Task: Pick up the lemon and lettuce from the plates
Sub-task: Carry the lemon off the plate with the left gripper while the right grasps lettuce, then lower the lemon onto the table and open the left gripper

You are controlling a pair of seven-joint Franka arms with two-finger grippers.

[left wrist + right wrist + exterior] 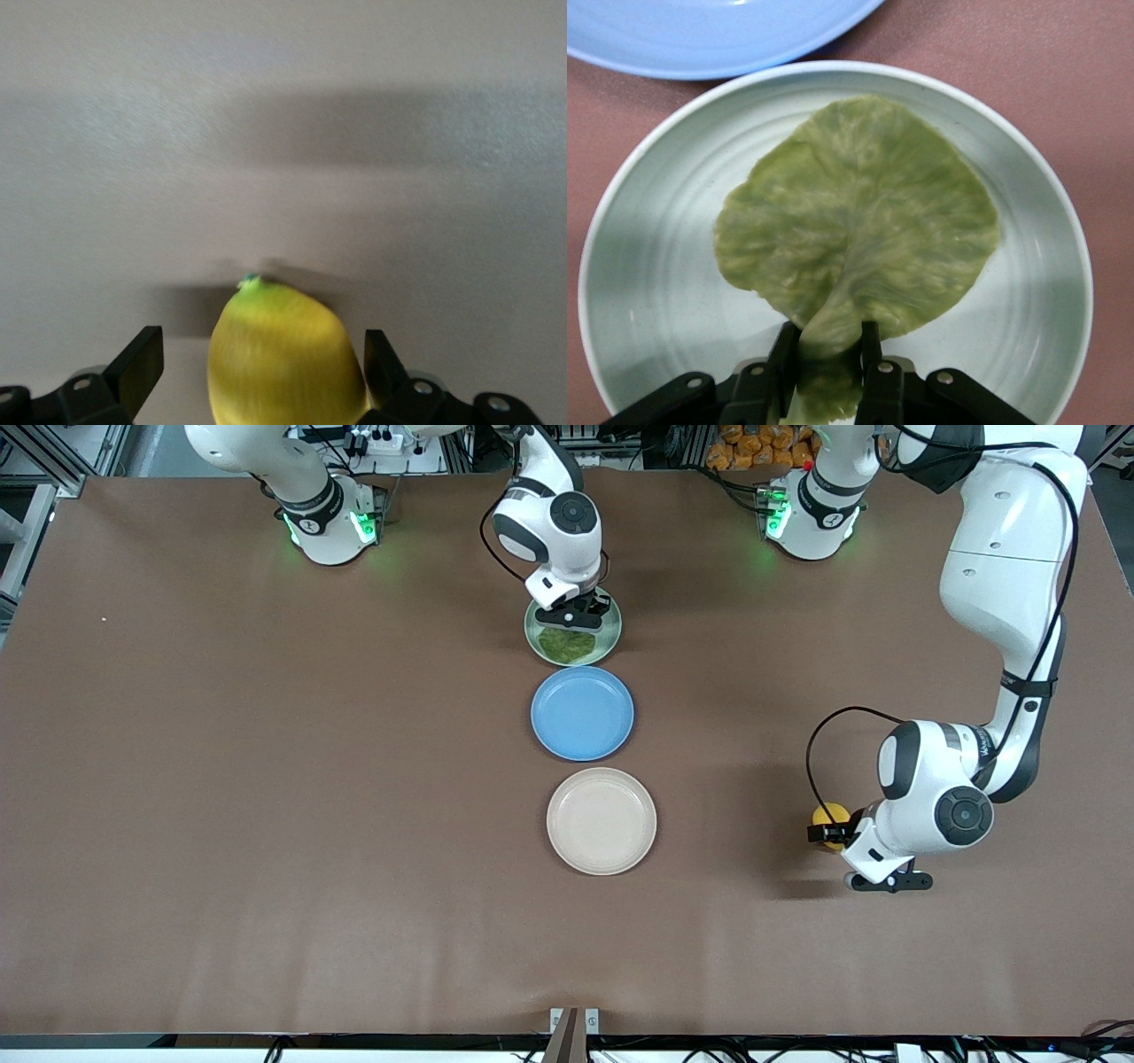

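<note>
The lettuce (569, 643) lies on the pale green plate (614, 631), the plate farthest from the front camera. My right gripper (576, 615) is low over that plate, closing on the leaf's edge. In the right wrist view the leaf (859, 212) is between the fingers of my right gripper (828, 341) while most of it rests on the plate (647, 292). The lemon (831, 817) is off the plates, at the table toward the left arm's end. My left gripper (824, 833) is around it. In the left wrist view the lemon (283, 354) sits inside my open left gripper (261, 354), touching one finger, with a gap to the other. The beige-white plate (601, 821) is bare.
A bare blue plate (582, 713) lies between the pale green and beige-white plates; its rim shows in the right wrist view (700, 35). The three plates form a line down the table's middle. Brown tabletop spreads to both sides.
</note>
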